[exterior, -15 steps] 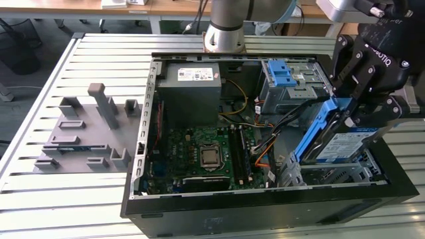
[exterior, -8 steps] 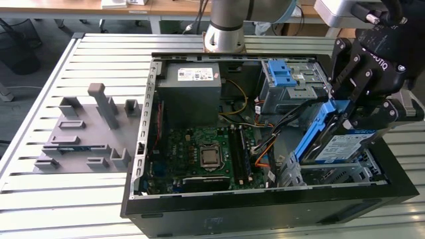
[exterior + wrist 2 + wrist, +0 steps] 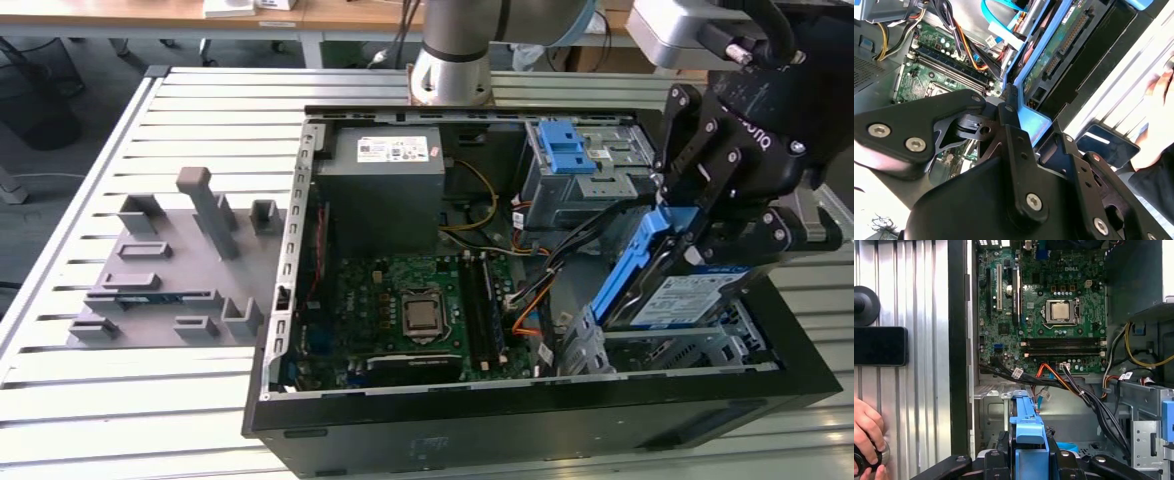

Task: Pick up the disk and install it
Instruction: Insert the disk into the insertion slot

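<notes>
Big to small: slatted metal worktop (image 3: 200, 110) carries the open computer case (image 3: 534, 425), with a grey fixture plate (image 3: 174, 270) beside it on the exterior view's left. Inside the case I see the grey power-supply box (image 3: 387, 175) at the far end, the motherboard (image 3: 400, 310) on the floor, and the metal drive cage (image 3: 694, 350) in the near corner on the exterior view's right. The light-blue latch (image 3: 567, 150) sits further back and is not in play. The disk (image 3: 687, 298) is off the worktop and in the gripper (image 3: 701, 240). It hangs tilted, label side facing the exterior camera, blue rail frame (image 3: 1028, 437) along its edge, lower end at the mouth of the drive cage. Fingers (image 3: 1066, 460) are clamped narrow on the frame from both sides; the first wrist view shows blue plastic pinched between them, and the second wrist view shows the green board underside of the disk (image 3: 1054, 55) just past the black linkage. My call: pick-up is done and the carry to the bay is done. The install is not, since the disk sits proud and angled and most of its body is above the cage. I can't tell whether the rails have entered the cage guides. A bundle of cables (image 3: 587, 245) runs close beside the disk. A person's hand (image 3: 866, 432) rests on the worktop outside the case, well apart.
</notes>
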### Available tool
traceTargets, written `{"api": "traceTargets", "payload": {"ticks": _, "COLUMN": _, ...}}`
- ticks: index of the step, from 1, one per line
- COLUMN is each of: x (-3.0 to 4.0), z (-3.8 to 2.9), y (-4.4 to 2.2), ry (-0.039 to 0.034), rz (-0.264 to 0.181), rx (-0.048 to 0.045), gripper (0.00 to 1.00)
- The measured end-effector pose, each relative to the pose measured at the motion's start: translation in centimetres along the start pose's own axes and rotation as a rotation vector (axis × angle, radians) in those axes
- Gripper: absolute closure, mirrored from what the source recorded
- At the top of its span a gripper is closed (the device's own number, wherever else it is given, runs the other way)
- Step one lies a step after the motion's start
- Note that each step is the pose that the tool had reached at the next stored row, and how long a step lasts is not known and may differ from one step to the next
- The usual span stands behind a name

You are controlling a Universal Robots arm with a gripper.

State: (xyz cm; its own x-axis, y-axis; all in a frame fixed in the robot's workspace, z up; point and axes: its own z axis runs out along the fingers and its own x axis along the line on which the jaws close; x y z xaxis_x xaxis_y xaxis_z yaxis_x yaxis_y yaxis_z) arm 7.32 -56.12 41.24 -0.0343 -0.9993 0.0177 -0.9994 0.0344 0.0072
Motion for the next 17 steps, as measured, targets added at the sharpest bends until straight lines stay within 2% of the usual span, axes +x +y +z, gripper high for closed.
{"api": "traceTargets", "payload": {"ticks": 17, "x": -0.02, "z": 1.18, "y": -0.01, "ry": 0.0001, "rz": 0.000, "rx": -0.0037, "gripper": 0.63}}
